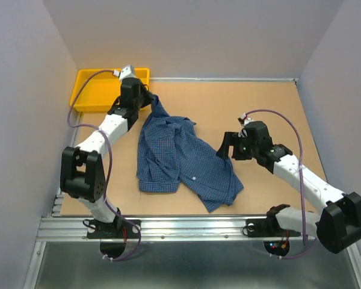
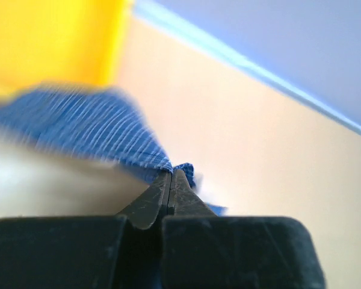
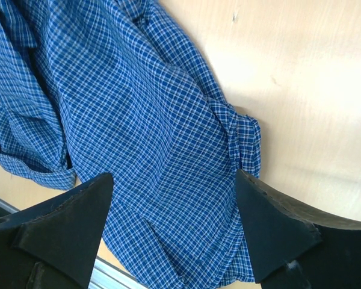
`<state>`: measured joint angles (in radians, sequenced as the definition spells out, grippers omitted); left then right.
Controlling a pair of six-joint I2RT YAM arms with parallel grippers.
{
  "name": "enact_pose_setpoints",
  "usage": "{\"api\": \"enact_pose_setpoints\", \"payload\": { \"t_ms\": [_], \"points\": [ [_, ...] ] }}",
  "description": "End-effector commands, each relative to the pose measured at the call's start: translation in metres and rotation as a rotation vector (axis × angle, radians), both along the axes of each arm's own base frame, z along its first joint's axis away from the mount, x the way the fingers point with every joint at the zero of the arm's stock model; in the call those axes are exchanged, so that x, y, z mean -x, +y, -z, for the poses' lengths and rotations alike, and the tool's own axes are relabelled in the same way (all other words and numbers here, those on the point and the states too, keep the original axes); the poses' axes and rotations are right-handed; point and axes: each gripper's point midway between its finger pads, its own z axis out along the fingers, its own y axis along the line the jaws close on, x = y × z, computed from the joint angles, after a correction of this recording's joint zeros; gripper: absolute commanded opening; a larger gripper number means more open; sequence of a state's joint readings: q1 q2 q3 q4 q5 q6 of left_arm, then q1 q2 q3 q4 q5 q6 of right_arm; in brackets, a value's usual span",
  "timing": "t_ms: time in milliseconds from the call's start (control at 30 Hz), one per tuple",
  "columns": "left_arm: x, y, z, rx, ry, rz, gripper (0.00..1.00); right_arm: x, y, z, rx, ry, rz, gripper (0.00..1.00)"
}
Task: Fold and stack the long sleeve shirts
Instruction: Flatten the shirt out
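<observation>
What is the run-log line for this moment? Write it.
shirt: crumpled, unfolded on table | left gripper: shut on shirt edge | right gripper: open above shirt

Looking over it all, I can read no text, label, brand, number or sign on anything here, neither on the checked shirt [image 1: 186, 159], the yellow tray [image 1: 90, 90] nor the table [image 1: 271, 108].

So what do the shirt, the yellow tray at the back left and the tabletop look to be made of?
The shirt looks like thin woven cloth, probably cotton: matte, with a fine blue-white check and soft creases. The yellow tray looks like moulded plastic, with an even colour and a smooth rim. The tabletop is brown, flat and matte, like fibreboard or cardboard; I cannot tell which.
</observation>
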<state>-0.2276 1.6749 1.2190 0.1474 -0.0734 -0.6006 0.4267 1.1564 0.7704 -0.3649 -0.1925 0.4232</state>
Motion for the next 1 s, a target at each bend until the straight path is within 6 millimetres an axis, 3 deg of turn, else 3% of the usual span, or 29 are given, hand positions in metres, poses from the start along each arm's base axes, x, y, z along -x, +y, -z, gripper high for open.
{"api": "enact_pose_setpoints", "payload": {
  "t_ms": [0, 67, 167, 200, 300, 333, 400, 433, 467, 533, 567, 600, 633, 667, 700, 767, 800, 867, 967],
  "points": [
    [0.030, -0.049, -0.151, -0.052, -0.313, 0.166, 0.00, -0.011, -0.003, -0.023, -0.009, -0.107, 0.031, 0.87],
    [0.052, -0.071, -0.179, -0.045, -0.375, 0.266, 0.00, -0.011, -0.003, -0.028, -0.017, -0.121, 0.034, 0.87],
    [0.065, -0.083, -0.184, -0.079, -0.411, 0.359, 0.00, -0.007, -0.003, -0.027, -0.025, -0.115, 0.032, 0.87],
    [0.061, -0.076, -0.170, -0.109, -0.385, 0.324, 0.01, -0.005, -0.003, -0.025, -0.028, -0.108, 0.032, 0.87],
    [0.035, -0.049, -0.122, -0.202, -0.244, 0.213, 0.28, 0.002, -0.001, -0.017, -0.038, -0.074, 0.020, 0.86],
    [0.030, -0.045, -0.112, -0.201, -0.200, 0.208, 0.42, 0.005, 0.001, -0.013, -0.042, -0.052, 0.008, 0.86],
    [0.034, -0.043, -0.078, -0.167, -0.055, 0.235, 0.52, 0.012, 0.001, -0.004, -0.038, -0.010, -0.002, 0.84],
    [0.041, -0.044, -0.080, -0.136, -0.050, 0.238, 0.67, 0.013, 0.000, 0.001, -0.035, 0.011, 0.004, 0.84],
    [0.044, -0.043, -0.068, -0.141, -0.026, 0.239, 0.71, 0.015, -0.001, 0.005, -0.025, 0.023, 0.008, 0.84],
    [0.067, -0.038, -0.060, -0.105, 0.002, 0.222, 0.81, 0.019, -0.005, 0.016, -0.009, 0.055, 0.029, 0.82],
    [0.083, -0.031, -0.071, -0.096, -0.010, 0.208, 0.83, 0.020, -0.007, 0.021, 0.000, 0.072, 0.035, 0.82],
    [0.096, -0.019, -0.053, -0.108, 0.031, 0.159, 0.85, 0.021, -0.007, 0.024, 0.004, 0.085, 0.042, 0.81],
    [0.114, -0.011, -0.065, -0.080, 0.016, 0.125, 0.89, 0.023, -0.011, 0.032, 0.023, 0.105, 0.054, 0.80],
    [0.124, -0.006, -0.061, -0.072, 0.022, 0.109, 0.93, 0.024, -0.012, 0.036, 0.031, 0.114, 0.062, 0.80],
    [0.140, 0.002, -0.038, -0.082, 0.069, 0.092, 0.95, 0.025, -0.014, 0.040, 0.040, 0.127, 0.072, 0.79],
    [0.169, 0.010, -0.032, -0.054, 0.093, 0.076, 0.95, 0.028, -0.017, 0.053, 0.070, 0.159, 0.081, 0.78],
    [0.185, 0.012, -0.007, -0.054, 0.151, 0.080, 0.95, 0.029, -0.017, 0.057, 0.078, 0.172, 0.083, 0.78],
    [0.207, 0.010, 0.013, 0.005, 0.205, 0.081, 0.95, 0.031, -0.019, 0.065, 0.100, 0.192, 0.091, 0.78],
    [0.250, 0.007, 0.064, 0.109, 0.312, 0.075, 0.95, 0.034, -0.022, 0.079, 0.142, 0.222, 0.112, 0.78]
  ]
}}
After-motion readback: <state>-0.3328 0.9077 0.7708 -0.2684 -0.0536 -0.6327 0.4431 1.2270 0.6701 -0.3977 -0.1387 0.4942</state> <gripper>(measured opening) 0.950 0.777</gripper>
